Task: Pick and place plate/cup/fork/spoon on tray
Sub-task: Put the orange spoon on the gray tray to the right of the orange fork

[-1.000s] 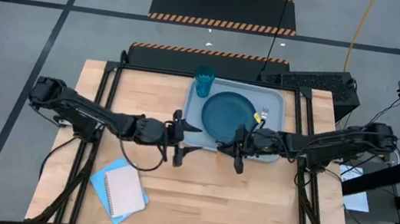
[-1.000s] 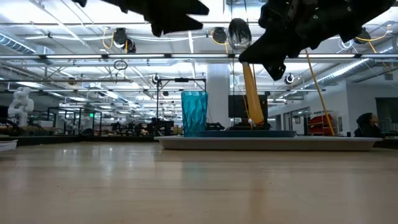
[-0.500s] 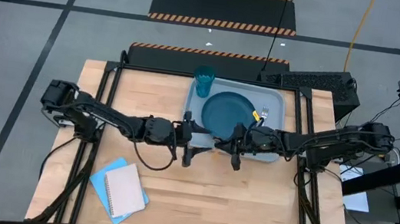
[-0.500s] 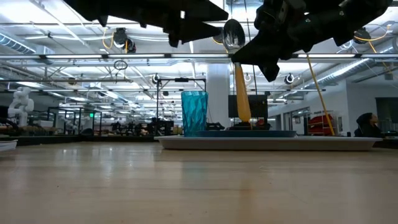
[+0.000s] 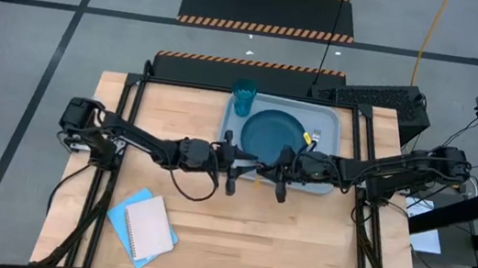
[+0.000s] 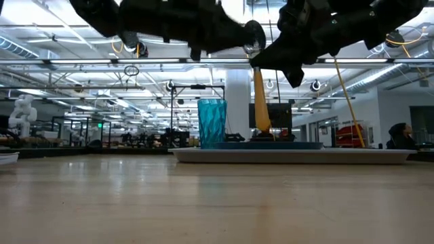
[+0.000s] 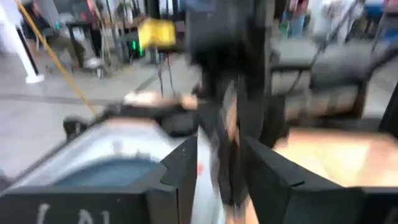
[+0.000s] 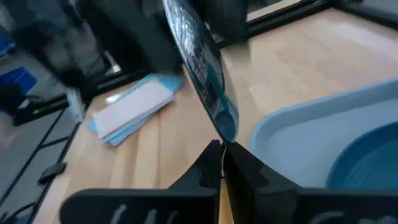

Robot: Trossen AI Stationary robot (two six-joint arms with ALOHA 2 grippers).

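Since the earlier frame, left claw (image 5: 237,162) half-closes around spoon (image 6: 256,81) gripped by right claw (image 5: 277,170); I judge handover underway.

Spoon (image 8: 202,68) bowl glossy metal; table (image 5: 253,238) pale matt wood; cup (image 6: 211,123) translucent plastic.

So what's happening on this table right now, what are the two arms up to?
The right gripper holds the spoon up in the air by its neck, bowl up and handle hanging down, at the tray's near edge. The left gripper has come in around the spoon's bowl and is closing, which looks like a handover. The plate, cup and fork already sit on the tray. Notebooks lie near the table's front.
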